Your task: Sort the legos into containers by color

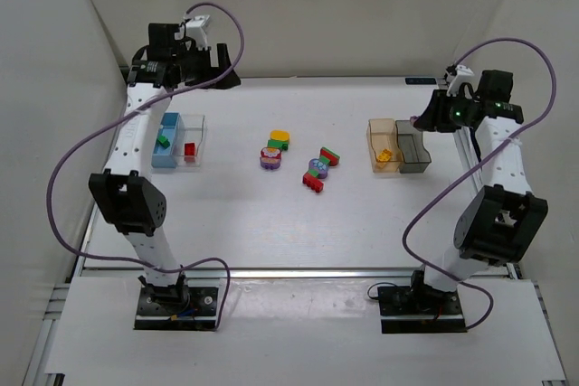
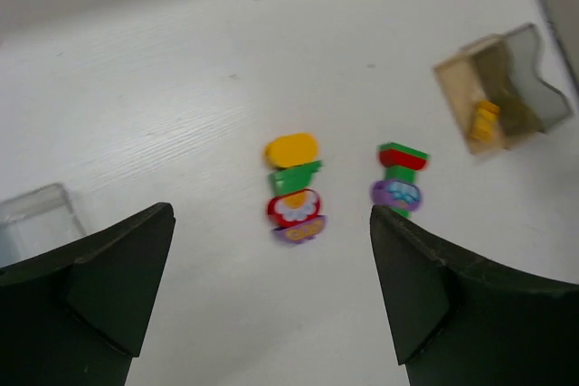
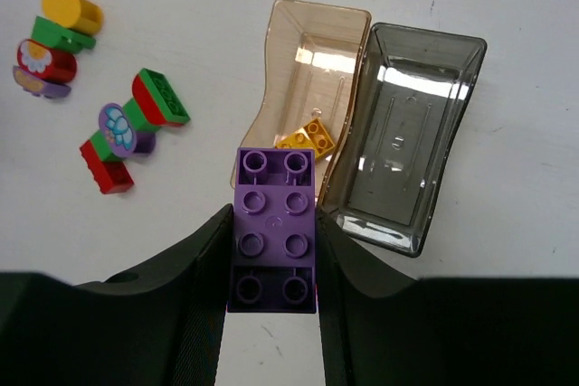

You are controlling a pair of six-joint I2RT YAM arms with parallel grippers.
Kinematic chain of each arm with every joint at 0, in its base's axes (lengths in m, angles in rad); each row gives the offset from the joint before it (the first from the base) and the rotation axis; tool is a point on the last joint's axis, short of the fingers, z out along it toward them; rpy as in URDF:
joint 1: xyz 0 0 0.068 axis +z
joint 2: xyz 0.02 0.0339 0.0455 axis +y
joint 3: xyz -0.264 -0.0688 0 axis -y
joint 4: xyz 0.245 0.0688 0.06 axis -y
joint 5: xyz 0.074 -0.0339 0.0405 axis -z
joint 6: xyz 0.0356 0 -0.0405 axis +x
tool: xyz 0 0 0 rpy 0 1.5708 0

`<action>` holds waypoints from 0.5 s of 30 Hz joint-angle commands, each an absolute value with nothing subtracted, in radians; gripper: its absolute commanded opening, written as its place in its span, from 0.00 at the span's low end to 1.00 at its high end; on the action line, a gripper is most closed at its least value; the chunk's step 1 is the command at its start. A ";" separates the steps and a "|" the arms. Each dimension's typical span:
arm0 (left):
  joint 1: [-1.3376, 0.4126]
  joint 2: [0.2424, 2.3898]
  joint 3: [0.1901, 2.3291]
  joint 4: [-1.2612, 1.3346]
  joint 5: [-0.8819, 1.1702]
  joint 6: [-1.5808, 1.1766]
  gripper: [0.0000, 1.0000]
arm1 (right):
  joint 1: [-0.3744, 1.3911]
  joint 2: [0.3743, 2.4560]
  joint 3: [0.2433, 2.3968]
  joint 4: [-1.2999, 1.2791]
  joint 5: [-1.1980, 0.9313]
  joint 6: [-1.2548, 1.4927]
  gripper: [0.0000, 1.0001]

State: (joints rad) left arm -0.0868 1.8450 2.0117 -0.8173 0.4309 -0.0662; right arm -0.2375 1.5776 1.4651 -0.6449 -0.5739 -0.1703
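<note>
My left claw (image 2: pixel 270 223) is spread wide with nothing between its fingers. It hangs above the far left of the bench (image 1: pixel 235 214), looking across at the loose pieces. My right claw (image 3: pixel 271 223) is pinching a purple brick (image 3: pixel 273 232), studs up, one finger on each long side. In the right wrist view, that brick sits over the near end of the amber bin (image 3: pixel 271 70), left of the smoky grey bin (image 3: pixel 407 169). These stand side by side and touching at the right of the bench.

A yellow brick (image 3: pixel 308 139) lies in the amber bin. On the left, the blue bin (image 1: pixel 169 118) holds a green brick (image 1: pixel 164 140), and the clear bin (image 1: pixel 197 124) right beside it holds a red brick (image 1: pixel 190 150).

Two mixed stacks lie on their sides mid-bench. The left stack (image 1: pixel 273 151) is yellow, green, red and purple. The right stack (image 1: pixel 319 169) is red, green and purple.
</note>
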 commanded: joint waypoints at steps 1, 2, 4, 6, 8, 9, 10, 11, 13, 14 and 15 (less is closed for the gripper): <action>-0.094 1.758 1.997 -0.812 0.702 -0.006 0.99 | -0.242 1.644 1.526 -0.722 -0.574 -0.325 0.00; -0.100 1.737 1.936 -0.758 0.707 -0.005 0.99 | -0.242 1.657 1.548 -0.741 -0.589 -0.340 0.00; -0.107 1.689 1.876 -0.703 0.660 -0.032 1.00 | -0.244 1.680 1.565 -0.747 -0.580 -0.351 0.00; -0.110 1.695 1.855 -0.686 0.637 -0.064 0.99 | -0.244 1.716 1.578 -0.752 -0.555 -0.370 0.00; -0.115 1.745 1.887 -0.715 0.630 -0.109 0.99 | -0.242 1.756 1.591 -0.756 -0.539 -0.387 0.00; -0.115 1.746 1.885 -0.716 0.652 -0.109 1.00 | -0.241 1.767 1.594 -0.758 -0.531 -0.387 0.00; -0.120 1.743 1.881 -0.709 0.650 -0.112 0.99 | -0.241 1.779 1.595 -0.756 -0.522 -0.387 0.00; -0.126 1.744 1.887 -0.707 0.628 -0.120 0.99 | -0.239 1.787 1.600 -0.753 -0.511 -0.388 0.00; -0.138 1.752 1.905 -0.725 0.565 -0.123 0.99 | -0.238 1.816 1.598 -0.733 -0.476 -0.376 0.00; -0.138 1.756 1.908 -0.727 0.557 -0.123 0.99 | -0.236 1.824 1.597 -0.720 -0.459 -0.365 0.00; -0.138 1.762 1.914 -0.732 0.549 -0.121 1.00 | -0.236 1.844 1.595 -0.712 -0.433 -0.348 0.00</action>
